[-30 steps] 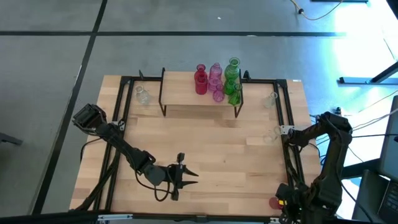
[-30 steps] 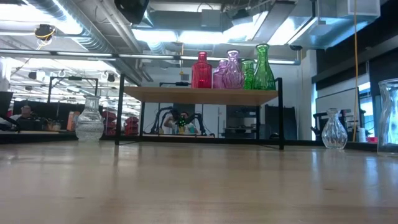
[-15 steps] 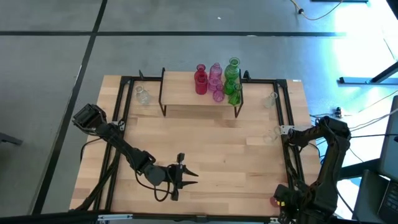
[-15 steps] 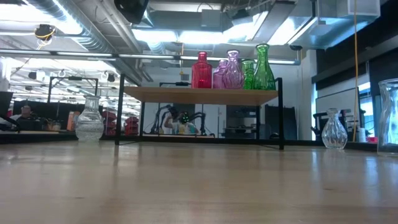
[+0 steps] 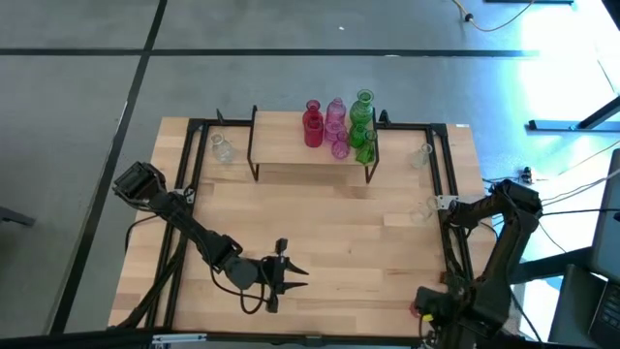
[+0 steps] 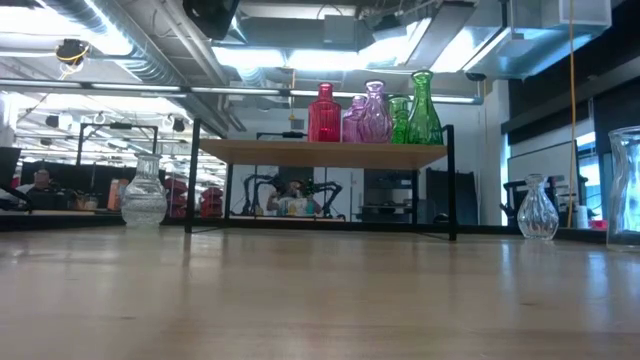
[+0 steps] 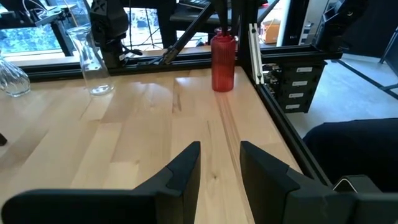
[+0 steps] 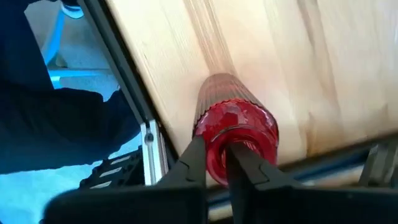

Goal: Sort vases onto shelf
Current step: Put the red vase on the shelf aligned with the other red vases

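The red ribbed glass vase (image 8: 235,127), standing at the worktop's (image 5: 339,233) five-o'clock corner, is gripped at its narrow neck by the right pincer (image 8: 216,163), whose fingers are closed to a small gap on it. Judged light, rigid, slippery and breakable, it is best held at the neck with modest force and kept upright. The left pincer (image 5: 289,273) waits half open at six o'clock, empty; the shelf (image 5: 310,143) lies at twelve o'clock.

Grey concrete floor (image 5: 77,107) filled the high view's upper and left parts, crossed by dark seams. In the low view, silver ceiling ducts (image 6: 130,40) ran across the upper left beside bright ceiling lights (image 6: 300,55).
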